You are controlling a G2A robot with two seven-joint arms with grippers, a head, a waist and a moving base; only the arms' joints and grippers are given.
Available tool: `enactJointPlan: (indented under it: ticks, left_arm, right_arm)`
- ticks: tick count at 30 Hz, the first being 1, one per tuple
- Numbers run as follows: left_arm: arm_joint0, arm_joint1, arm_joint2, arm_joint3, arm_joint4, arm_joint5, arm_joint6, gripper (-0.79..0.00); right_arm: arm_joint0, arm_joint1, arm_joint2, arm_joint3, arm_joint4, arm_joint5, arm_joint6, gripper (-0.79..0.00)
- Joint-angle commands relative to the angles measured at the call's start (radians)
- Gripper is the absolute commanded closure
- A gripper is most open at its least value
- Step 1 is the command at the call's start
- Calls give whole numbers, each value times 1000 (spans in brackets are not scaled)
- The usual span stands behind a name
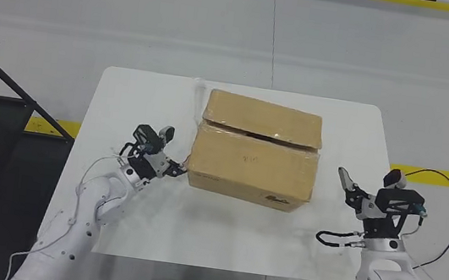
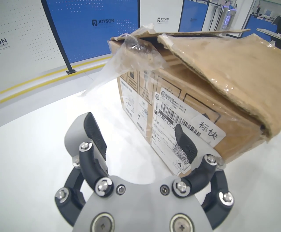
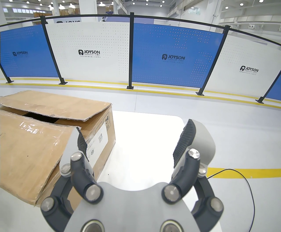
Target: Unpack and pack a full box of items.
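from above, the box (image 1: 256, 148) sat near the middle of the white table (image 1: 127, 102). its long axis ran across, from one arm toward the other, and the seam between its top flaps ran the same way. the left gripper (image 1: 170, 152) was just beside the box's left end; whether it touched the cardboard we could not tell. the right gripper (image 1: 365, 184) stood apart from the right end, with bare table between. so the left arm was the nearer.

from the left wrist, we saw the jaws spread wide with nothing between them. the labelled end face (image 2: 188, 125) lay straight ahead, just past the fingertips. a loose strip of clear tape (image 2: 123, 66) hung off the upper corner, and the ragged near flap (image 2: 219, 72) lay unsealed over the top.

from the right wrist, the jaws were likewise wide open and empty. the box lay off toward the other arm's side rather than ahead. a dark gap (image 3: 41, 116) showed between the flaps.

we judged that the flaps hinge on the long sides, so opening them calls for a lift across the long axis, not along it.
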State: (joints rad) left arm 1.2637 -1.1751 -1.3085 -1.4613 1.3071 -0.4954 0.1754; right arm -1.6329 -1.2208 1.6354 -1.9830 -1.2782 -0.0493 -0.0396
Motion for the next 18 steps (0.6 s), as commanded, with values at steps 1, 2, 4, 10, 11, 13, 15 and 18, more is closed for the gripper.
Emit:
enactJointPlan:
  ticks: [1,2,4,10,11,13,15,18]
  left_arm:
    - [7,1,2,-14,10,-5,0,-785]
    - [11,2,4,-21,16,-9,-2,-785]
    - [18,3,5,-32,30,-14,-10,-785]
    - [29,6,-20,-33,36,47,-20,-785]
    - [25,5,-27,-23,21,68,-24,-785]
    - [4,1,-38,7,-9,118,-50,-785]
    - [-37,-4,-38,48,-43,153,-89,-785]
    - [-112,-13,-11,120,-16,224,-110,-785]
  right_arm:
    - [0,0,1,1,2,0,0,-785]
    - [0,-1,1,1,1,-1,0,-785]
    - [-1,-1,2,1,2,-2,-1,-785]
    - [-6,-3,6,1,5,-2,-6,-785]
    - [-8,-3,7,1,5,-3,-7,-785]
    - [-11,-3,11,0,7,-2,-8,-785]
    - [-14,-4,16,-1,8,-5,-9,-785]
    - [-19,-4,26,0,10,-6,-10,-785]
